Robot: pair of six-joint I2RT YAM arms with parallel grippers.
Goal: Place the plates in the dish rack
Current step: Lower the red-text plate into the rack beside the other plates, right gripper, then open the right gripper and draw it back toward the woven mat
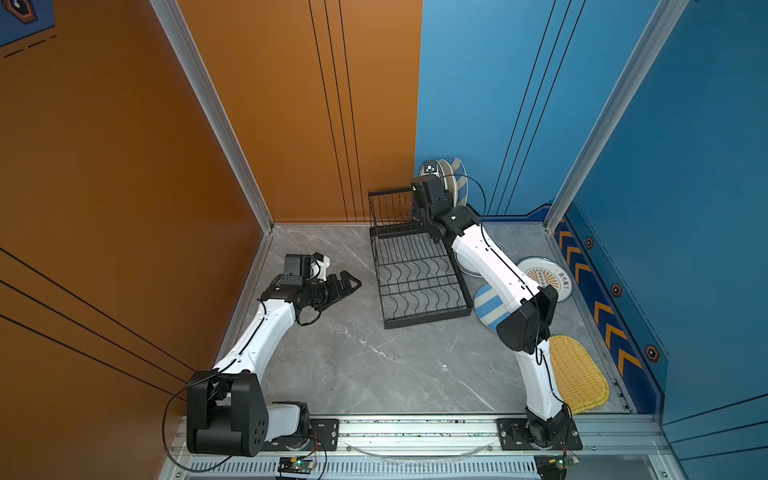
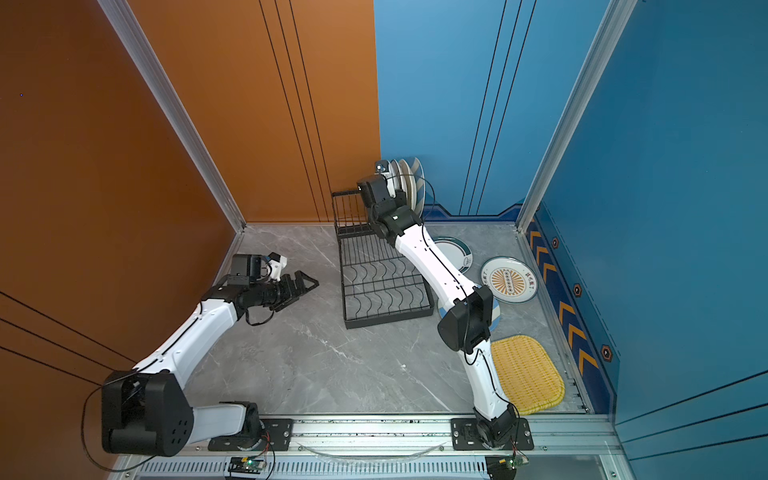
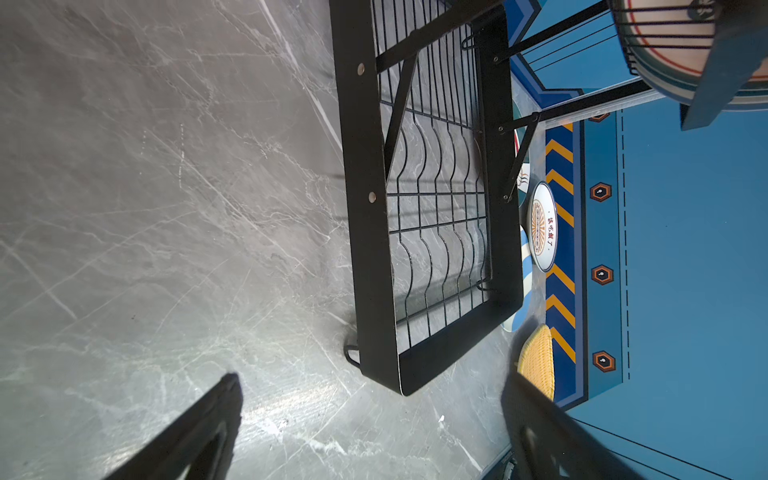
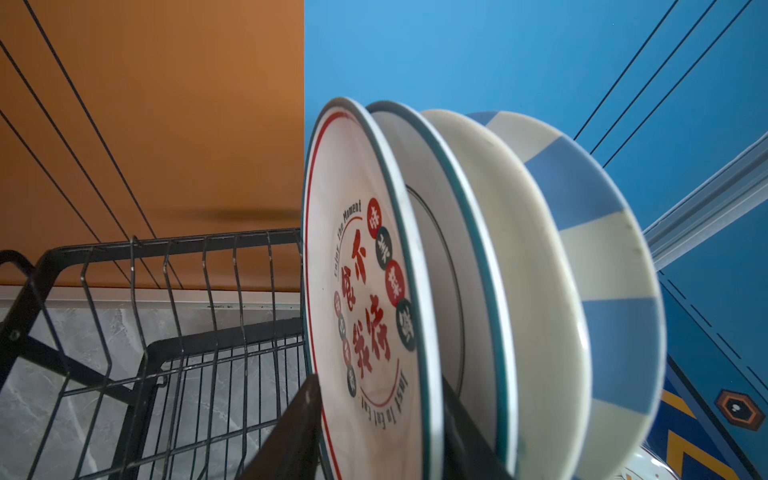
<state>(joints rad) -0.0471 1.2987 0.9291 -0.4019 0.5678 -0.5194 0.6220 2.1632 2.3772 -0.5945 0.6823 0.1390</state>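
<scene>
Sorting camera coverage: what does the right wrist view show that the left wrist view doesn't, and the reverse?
Right wrist only: four plates standing on edge in a row, the front plate with its lettering, the right gripper straddling that plate, the orange wall.
Left wrist only: the wavy wires, the yellow woven plate lying flat, the open left gripper over the table.
Both: the black rack, the table, the blue wall, and the front plate's red-ringed face, partly hidden in the left wrist view.
</scene>
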